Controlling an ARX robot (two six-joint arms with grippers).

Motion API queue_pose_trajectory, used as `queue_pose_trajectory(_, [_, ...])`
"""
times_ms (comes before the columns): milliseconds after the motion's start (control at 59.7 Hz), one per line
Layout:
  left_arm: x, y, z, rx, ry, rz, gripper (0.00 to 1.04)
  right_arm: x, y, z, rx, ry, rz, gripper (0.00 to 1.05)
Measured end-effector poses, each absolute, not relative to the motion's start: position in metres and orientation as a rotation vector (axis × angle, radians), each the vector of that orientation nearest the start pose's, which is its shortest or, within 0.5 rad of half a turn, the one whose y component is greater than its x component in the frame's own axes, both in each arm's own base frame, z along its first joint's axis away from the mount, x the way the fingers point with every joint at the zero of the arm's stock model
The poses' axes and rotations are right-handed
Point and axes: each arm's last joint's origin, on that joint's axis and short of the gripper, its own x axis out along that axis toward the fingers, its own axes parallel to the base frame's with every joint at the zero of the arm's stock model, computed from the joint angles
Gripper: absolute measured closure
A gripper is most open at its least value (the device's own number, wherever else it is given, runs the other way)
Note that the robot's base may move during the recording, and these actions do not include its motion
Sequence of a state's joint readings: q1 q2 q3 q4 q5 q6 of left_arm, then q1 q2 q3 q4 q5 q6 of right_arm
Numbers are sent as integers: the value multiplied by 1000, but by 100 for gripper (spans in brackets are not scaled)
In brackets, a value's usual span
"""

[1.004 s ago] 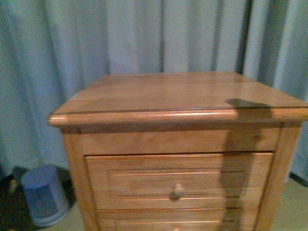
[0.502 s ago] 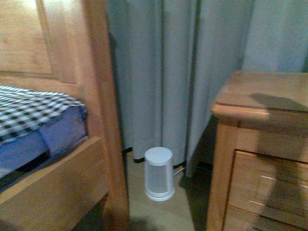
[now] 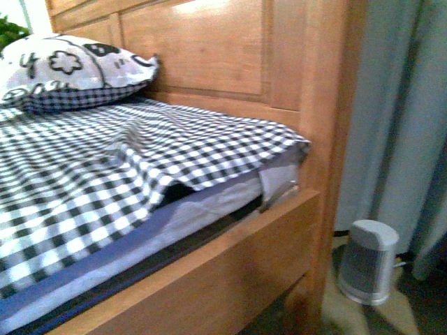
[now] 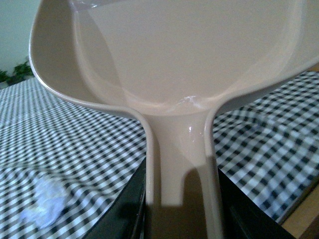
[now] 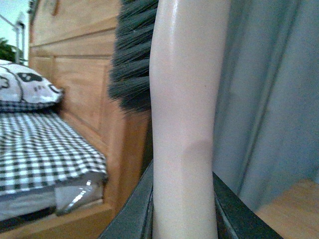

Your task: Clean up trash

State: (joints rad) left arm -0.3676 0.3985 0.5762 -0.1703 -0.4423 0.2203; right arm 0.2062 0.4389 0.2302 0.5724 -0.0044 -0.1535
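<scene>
In the left wrist view my left gripper (image 4: 182, 219) is shut on the handle of a beige dustpan (image 4: 174, 55), whose empty pan is held above the checked bed sheet (image 4: 84, 144). A crumpled white paper wad (image 4: 46, 201) lies on the sheet beside the gripper. In the right wrist view my right gripper (image 5: 183, 219) is shut on the cream handle of a brush (image 5: 182, 124) with dark bristles (image 5: 133, 55), held upright beside the wooden headboard (image 5: 79, 74). Neither gripper shows in the front view.
The front view shows a bed with a checked sheet (image 3: 105, 181), a patterned pillow (image 3: 70, 70), a wooden headboard (image 3: 209, 49) and side rail (image 3: 209, 279). A small white heater (image 3: 368, 262) stands on the floor by grey curtains (image 3: 405, 118).
The front view has swung left, from the wooden nightstand past the heater and curtains to the bed.
</scene>
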Motion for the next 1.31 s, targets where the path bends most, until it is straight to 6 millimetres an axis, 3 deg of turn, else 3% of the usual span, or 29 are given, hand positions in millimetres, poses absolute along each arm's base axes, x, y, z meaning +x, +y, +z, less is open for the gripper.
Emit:
queue_pose_trajectory(770, [99,-25,309,217,2,73,78,120,25,258,-115,-382,184,85])
queue_pose_trajectory(854, [100,-23,311,188,-48,157,78,120,26,258,-115,-381,185,85])
queue_pose_trajectory(954, [104,-9,328,167,-111,236,78,121,25,258,-114,-380,177,85])
queue_pose_trajectory(1055, [105,12,358,189,-162,269,78,121,25,258,-114,-380,179,85])
queue_pose_trajectory(1189, [105,48,406,251,-240,242,78,121,25,258,-114,-380,179,85])
queue_pose_trajectory(1306, [103,85,431,276,-191,205,78,121,25,258,-114,-380,177,85])
